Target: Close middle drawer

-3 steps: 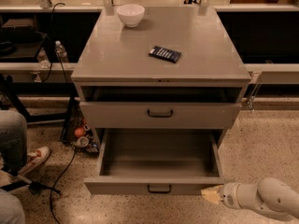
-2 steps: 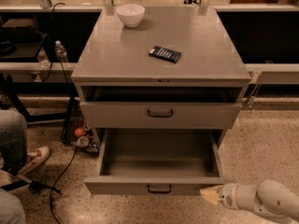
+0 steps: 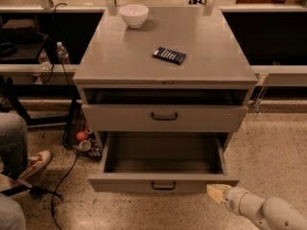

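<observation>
Checked against the views from a second ago: middle drawer slightly further in. Gripper (image 3: 217, 191) low at the table's (image 3: 201, 75) front right, a shade further left and higher than before. Now just beside the right end of the middle drawer's (image 3: 163, 164) front. Contact with that front: looks so. Gripper opening: cannot tell. Nothing seen held in it.

Middle drawer: pulled well out of the table's front, tray bare, handle (image 3: 163, 185) facing the camera, slightly further in than a second ago. Reads as approach finished, push just begun, so most of the closing stroke still to do. Risk in pushing from the corner, off the centre line: skewing the tray on its runners. Safer, by judgement, to press nearer the handle and straight in toward the table.

Upper drawer (image 3: 163, 118): directly above, front set slightly forward of the table's frame, dark gap over it.

Table top: white bowl (image 3: 134, 15) near the back edge, left of centre. Dark flat keypad device (image 3: 169, 55) about mid-top, slightly right. Same spots as a second ago.

Around the table:
- speckled floor (image 3: 273, 147) in front and to the right
- cables (image 3: 64, 174) and a small orange thing (image 3: 81, 135) down at the left side
- water bottle (image 3: 61, 51) on a low ledge further left
- someone's leg and shoe (image 3: 37, 158) at far front left
- long counter (image 3: 288, 71) with dark recesses behind on both sides
</observation>
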Robot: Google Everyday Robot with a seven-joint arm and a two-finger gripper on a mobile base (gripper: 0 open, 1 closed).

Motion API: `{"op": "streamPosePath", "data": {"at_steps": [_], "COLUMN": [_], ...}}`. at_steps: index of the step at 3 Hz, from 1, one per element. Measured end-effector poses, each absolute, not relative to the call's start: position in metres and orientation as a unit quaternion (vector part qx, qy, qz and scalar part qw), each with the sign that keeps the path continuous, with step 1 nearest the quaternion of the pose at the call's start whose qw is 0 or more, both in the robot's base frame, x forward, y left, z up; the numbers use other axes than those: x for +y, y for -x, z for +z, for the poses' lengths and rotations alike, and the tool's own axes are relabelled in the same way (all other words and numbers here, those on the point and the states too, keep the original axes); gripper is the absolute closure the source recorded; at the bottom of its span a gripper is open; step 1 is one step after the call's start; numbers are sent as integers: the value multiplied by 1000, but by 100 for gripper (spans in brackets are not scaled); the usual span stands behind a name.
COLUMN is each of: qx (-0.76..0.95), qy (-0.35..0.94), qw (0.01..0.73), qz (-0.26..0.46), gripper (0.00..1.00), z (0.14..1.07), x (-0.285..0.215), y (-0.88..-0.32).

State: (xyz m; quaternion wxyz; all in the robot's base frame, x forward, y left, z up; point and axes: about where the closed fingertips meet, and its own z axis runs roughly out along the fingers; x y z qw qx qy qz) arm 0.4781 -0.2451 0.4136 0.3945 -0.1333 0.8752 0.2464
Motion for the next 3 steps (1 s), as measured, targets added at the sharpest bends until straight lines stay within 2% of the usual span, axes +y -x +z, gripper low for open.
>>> {"op": "streamPosePath", "data": {"at_steps": [3], "qx": [858], "qy": [117], "qw": [447], "qz": [223], "gripper": [100], "z": [418], "x": [-244], "y": [-511]}}
